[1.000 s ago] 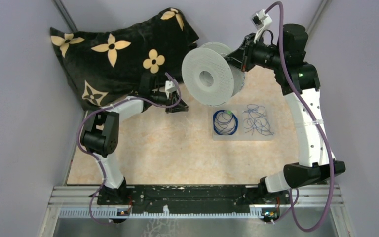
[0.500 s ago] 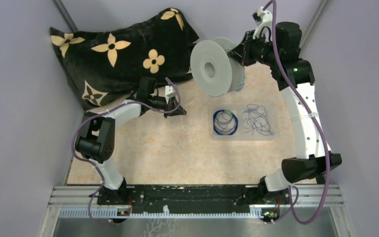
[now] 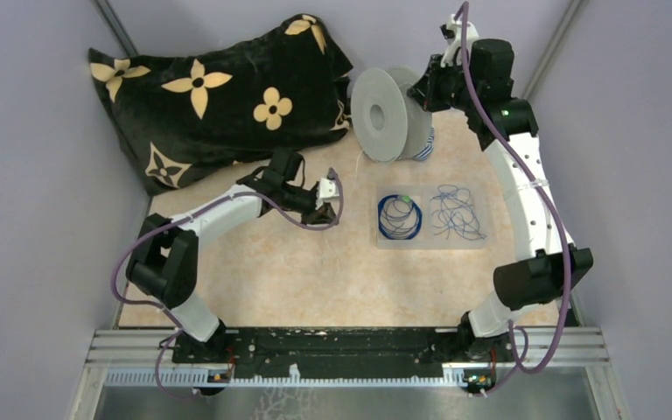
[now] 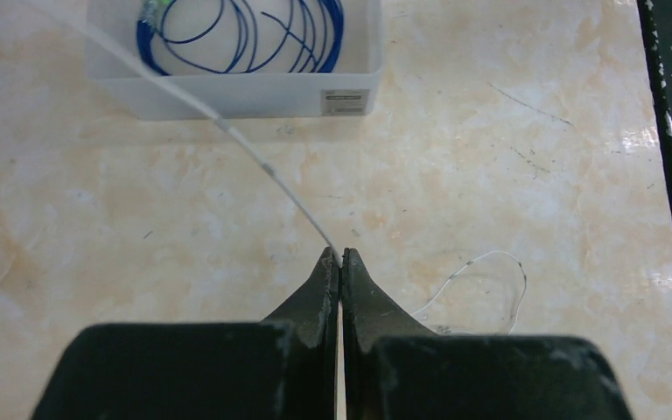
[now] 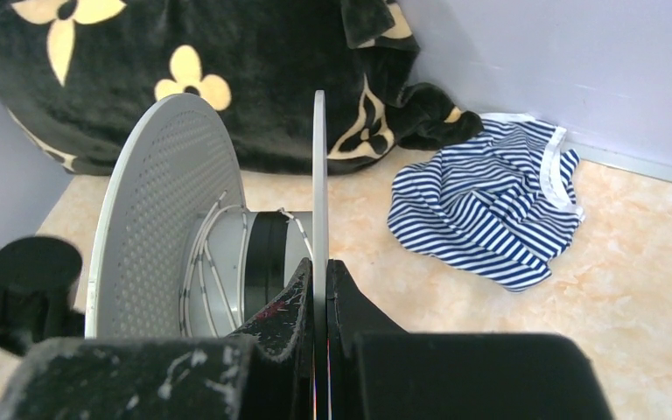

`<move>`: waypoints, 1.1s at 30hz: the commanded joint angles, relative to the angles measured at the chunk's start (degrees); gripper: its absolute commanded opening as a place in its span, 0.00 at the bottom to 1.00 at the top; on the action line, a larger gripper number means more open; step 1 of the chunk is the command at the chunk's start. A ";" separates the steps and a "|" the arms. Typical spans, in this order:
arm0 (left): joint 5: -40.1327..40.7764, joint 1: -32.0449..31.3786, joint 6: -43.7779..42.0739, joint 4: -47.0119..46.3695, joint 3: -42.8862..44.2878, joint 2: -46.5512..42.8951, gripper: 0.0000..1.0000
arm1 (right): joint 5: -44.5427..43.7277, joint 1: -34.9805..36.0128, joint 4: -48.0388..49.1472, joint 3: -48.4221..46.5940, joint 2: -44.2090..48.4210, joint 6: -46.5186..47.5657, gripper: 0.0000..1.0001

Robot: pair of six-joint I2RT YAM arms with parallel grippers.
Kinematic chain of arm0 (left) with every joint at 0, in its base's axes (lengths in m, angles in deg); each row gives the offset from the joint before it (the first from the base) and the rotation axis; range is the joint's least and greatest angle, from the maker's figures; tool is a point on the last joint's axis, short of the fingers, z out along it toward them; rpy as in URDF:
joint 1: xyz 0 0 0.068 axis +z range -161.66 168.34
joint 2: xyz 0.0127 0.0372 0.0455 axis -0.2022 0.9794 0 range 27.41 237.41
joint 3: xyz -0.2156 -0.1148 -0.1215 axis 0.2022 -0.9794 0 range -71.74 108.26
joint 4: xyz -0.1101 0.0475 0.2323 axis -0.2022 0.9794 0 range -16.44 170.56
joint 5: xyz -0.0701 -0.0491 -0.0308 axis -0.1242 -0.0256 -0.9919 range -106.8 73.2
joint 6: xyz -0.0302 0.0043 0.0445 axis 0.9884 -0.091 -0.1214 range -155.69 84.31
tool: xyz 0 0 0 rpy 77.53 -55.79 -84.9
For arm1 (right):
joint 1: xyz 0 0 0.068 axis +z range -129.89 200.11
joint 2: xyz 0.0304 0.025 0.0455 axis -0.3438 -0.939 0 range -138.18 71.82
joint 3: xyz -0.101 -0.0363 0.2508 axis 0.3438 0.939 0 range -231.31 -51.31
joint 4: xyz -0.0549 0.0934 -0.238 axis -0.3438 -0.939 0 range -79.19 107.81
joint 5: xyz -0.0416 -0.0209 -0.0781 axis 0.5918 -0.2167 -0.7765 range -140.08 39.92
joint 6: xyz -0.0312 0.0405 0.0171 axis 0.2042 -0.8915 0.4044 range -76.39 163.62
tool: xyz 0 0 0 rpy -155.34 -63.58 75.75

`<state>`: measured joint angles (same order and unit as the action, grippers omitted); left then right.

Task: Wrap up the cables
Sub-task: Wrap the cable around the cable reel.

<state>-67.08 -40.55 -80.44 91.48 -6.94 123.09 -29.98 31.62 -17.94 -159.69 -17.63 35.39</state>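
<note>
A thin whitish cable (image 4: 227, 129) runs taut from my left gripper (image 4: 339, 255) up past the tray, and its loose end curls on the table (image 4: 500, 259). The left gripper (image 3: 328, 210) is shut on this cable, left of the tray. A dark blue ring coil with a green bit (image 3: 400, 216) and a blue scribbly tangle (image 3: 457, 213) lie in a clear tray (image 3: 429, 244). The coil also shows in the left wrist view (image 4: 245, 35). My right gripper (image 5: 319, 267) is shut on one flange of the pale spool (image 3: 391, 114). It holds the spool upright at the back. Whitish turns (image 5: 214, 262) lie on the hub.
A black cushion with yellow flowers (image 3: 201, 96) fills the back left corner. A blue-and-white striped cloth (image 5: 490, 210) lies on the table behind the spool near the back wall. Grey walls close in on both sides. A black rail (image 3: 341, 341) runs along the near edge.
The right arm has swung the spool back and turned it more edge-on. The left gripper has moved right and nearer, toward the tray, and has shut on the cable.
</note>
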 commanded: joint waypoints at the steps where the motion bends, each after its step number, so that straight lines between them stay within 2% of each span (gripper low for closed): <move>1: 6.64 -5.13 -6.32 7.83 3.40 -2.55 0.00 | -1.70 0.04 6.27 -2.77 -1.95 0.17 0.00; 10: 7.30 -12.06 -3.68 14.28 14.41 -0.92 0.00 | -9.72 1.25 11.36 4.59 -0.46 2.62 0.00; 18: 3.65 -13.64 6.34 14.99 25.93 1.87 0.00 | -16.54 3.40 15.35 11.30 2.24 6.45 0.00; 24: 2.91 -14.26 13.94 12.00 33.85 4.66 0.00 | -21.07 5.11 18.52 16.02 4.62 9.42 0.00; 28: 5.97 -14.27 19.16 9.27 37.49 5.70 0.00 | -22.76 5.76 19.77 19.06 6.32 10.96 0.00; 33: 13.30 -14.10 20.44 8.14 38.71 5.18 0.00 | -24.63 6.03 20.65 22.77 8.54 13.58 0.00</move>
<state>-59.12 -54.43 -63.39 101.99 29.56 128.29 -51.88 36.99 -4.85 -137.74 -13.93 46.14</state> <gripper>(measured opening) 0.007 0.026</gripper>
